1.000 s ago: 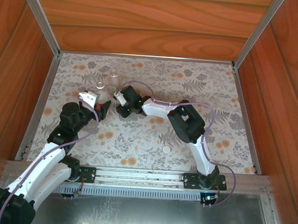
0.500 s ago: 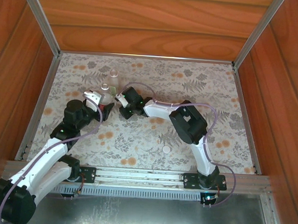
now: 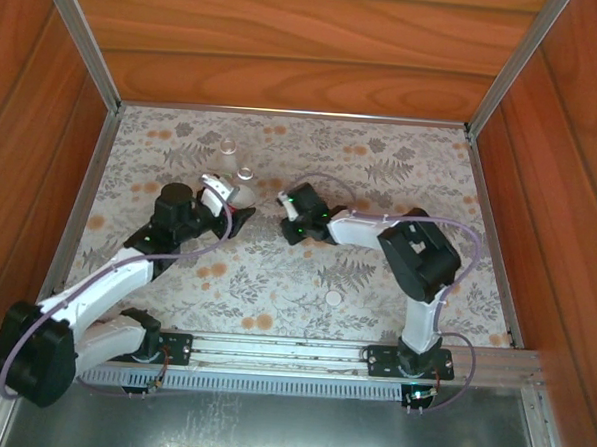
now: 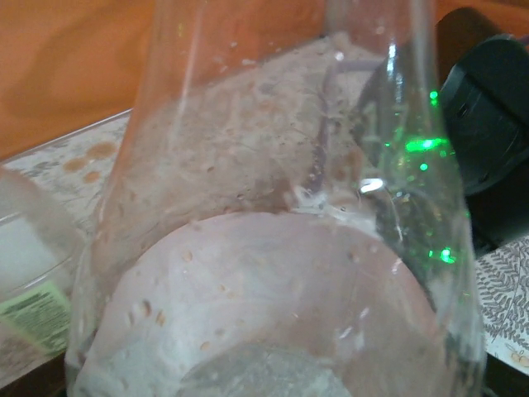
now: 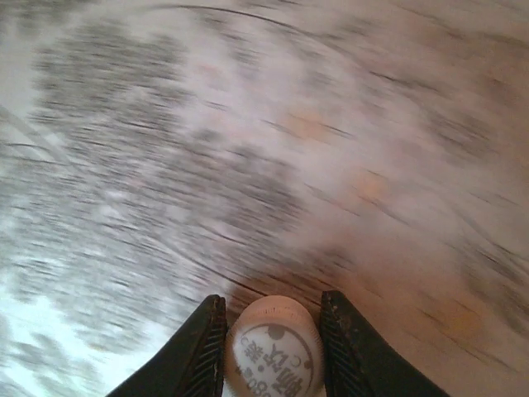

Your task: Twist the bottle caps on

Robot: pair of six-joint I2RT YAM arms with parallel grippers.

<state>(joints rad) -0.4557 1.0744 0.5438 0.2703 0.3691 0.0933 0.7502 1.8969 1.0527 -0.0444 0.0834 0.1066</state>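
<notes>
Top view: left gripper (image 3: 235, 216) sits left of centre, at the near bottle (image 3: 244, 175). It is clamped on the bottle. Far bottle (image 3: 225, 148) stands upright just up-left of the near one. Right gripper (image 3: 288, 205) is at centre, right of both bottles and apart from them. Loose cap (image 3: 334, 298) lies on the cloth (image 3: 402, 159) at lower centre, well apart from the bottles.

Left wrist: clear near bottle (image 4: 273, 248) is very close and spans the frame; it is held in the gripper. Far bottle (image 4: 33, 308), greenish label, is at lower left. Black right arm (image 4: 488, 124) is at upper right.

Right wrist: fingers (image 5: 205, 351) are pinched on the held cap (image 5: 273, 351) at bottom centre, printed face towards the camera. Cloth (image 5: 165, 165) is blurred.
</notes>
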